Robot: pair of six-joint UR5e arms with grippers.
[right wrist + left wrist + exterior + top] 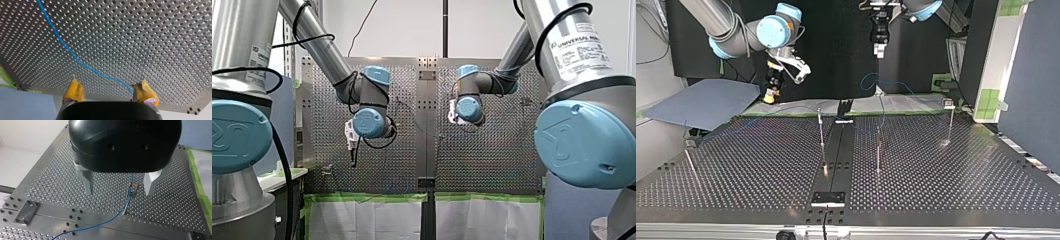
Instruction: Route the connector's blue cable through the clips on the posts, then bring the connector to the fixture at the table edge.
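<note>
Cable [131,178], thin and blue, crosses the perforated desk [50,182] and climbs a slim post [126,208] to the clip [133,185] at its top. The clip sits between the wide-spread metal fingers of my left gripper [119,193], which holds nothing. My right gripper [109,92] hangs with its yellow pads [73,90] wide apart and empty, the cable running on the desk between them; the connector I cannot make out.
</note>
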